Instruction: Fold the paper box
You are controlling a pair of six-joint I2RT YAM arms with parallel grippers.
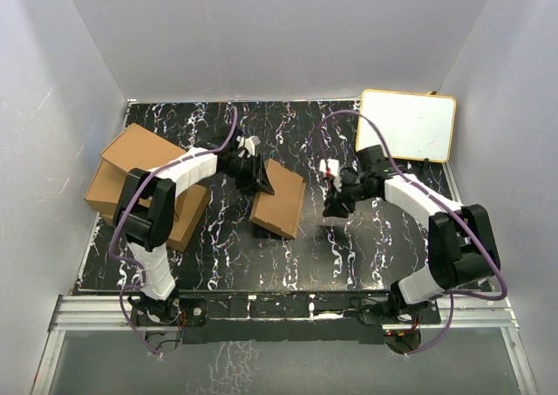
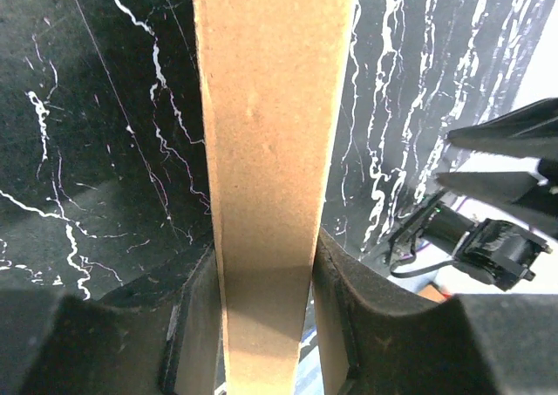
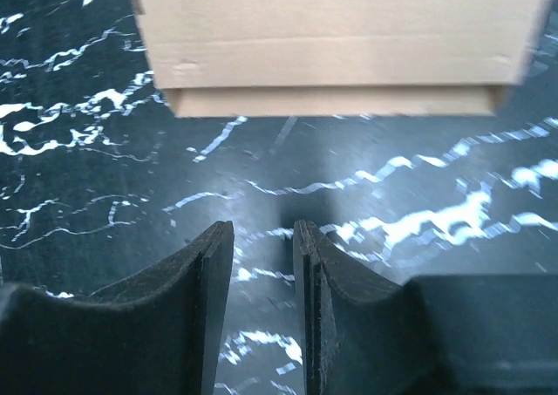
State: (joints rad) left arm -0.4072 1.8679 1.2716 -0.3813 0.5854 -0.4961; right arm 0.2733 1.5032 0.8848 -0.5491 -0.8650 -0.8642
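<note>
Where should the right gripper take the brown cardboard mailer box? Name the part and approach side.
Probably the thin right-hand edge of the brown cardboard mailer box, from the right: it faces the open right gripper unobstructed, while the left gripper clamps the other side.

**Desk:** What do the arms look like on your feed?

**Me:** I see the left arm (image 1: pixel 161 194) and the right arm (image 1: pixel 418 199) built alike, with white shells over the long links and black housings at the joints.

**Desk:** Cabling?

**Me:** Each has a purple cable running outside it, the left cable (image 1: pixel 234 126) and the right cable (image 1: pixel 319 133). I can make out a small red detail by the right wrist.

**Desk:** And the tools?

**Me:** On my wrist cameras, the left tool (image 2: pixel 266 264) and right tool (image 3: pixel 264 229) have matte black fingers (image 3: pixel 209 308). They are thick at the root, curve to thin tips, and have a flat layered pad on each inner face.
</note>
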